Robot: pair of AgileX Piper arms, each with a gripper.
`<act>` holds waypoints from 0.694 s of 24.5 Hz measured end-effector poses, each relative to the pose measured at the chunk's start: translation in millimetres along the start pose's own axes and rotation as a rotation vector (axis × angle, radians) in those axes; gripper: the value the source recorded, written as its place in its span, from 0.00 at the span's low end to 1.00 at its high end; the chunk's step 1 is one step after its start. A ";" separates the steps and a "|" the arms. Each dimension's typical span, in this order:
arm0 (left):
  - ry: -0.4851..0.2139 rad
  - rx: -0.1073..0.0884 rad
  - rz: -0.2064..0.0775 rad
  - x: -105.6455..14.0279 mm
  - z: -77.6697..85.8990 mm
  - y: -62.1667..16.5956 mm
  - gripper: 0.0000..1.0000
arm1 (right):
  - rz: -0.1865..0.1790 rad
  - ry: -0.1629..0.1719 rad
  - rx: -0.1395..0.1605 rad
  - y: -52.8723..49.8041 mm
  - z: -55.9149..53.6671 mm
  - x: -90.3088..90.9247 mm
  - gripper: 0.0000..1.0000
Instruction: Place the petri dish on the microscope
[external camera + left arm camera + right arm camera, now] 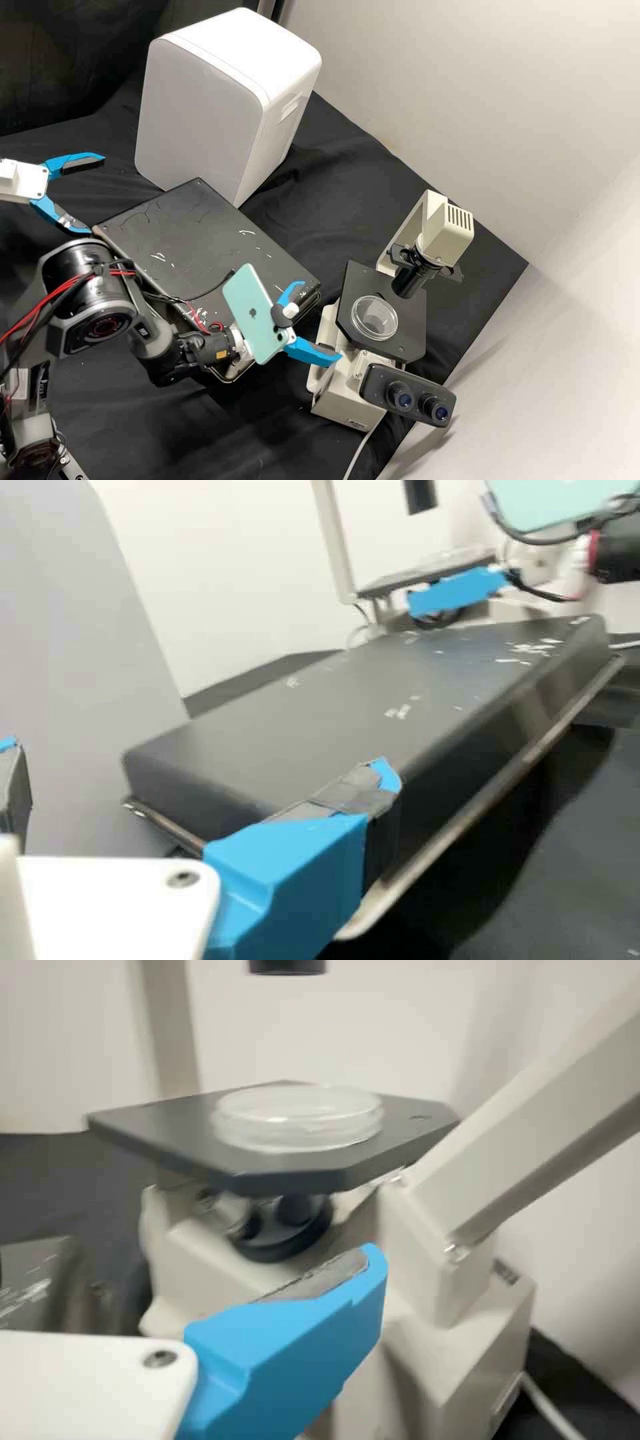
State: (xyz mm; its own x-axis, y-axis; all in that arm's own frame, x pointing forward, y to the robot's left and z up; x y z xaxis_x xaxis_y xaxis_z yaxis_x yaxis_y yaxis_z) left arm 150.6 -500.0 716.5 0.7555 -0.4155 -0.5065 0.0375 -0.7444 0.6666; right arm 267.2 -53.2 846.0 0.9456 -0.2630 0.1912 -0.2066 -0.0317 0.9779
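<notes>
We see the petri dish lying flat on the black stage of the microscope, centred under the condenser, so we judge the placing done. The right tool hangs just beside the stage's edge, its 2 fingers apart and empty. The left tool, also apart and empty, sits well away above the table, out of the working area. Free room lies over the black slab; the stage edge crowds the right tool's lower finger.
</notes>
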 end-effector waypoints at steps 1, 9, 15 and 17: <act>0.026 0.005 0.015 -0.6 -0.5 2.5 1.00 | -0.003 0.006 0.000 -2.3 -1.7 -5.9 1.00; 0.084 -0.004 0.075 -4.0 0.3 12.8 1.00 | -0.024 0.076 0.023 -11.9 -24.4 -47.0 1.00; 0.090 -0.004 0.075 -4.1 -0.7 12.8 1.00 | -0.063 0.110 0.065 -18.1 -30.6 -69.8 1.00; 0.090 -0.004 0.075 -4.1 -0.7 12.8 1.00 | -0.086 0.126 0.076 -21.6 -32.9 -76.5 1.00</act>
State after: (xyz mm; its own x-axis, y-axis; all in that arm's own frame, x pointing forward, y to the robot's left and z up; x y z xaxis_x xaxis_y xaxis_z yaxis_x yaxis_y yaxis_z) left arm 148.4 -507.4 727.5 0.8119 -0.4213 -0.4042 -0.0186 -0.7106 0.7034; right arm 207.6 -0.7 813.0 0.9837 -0.1331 0.1209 -0.1375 -0.1232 0.9828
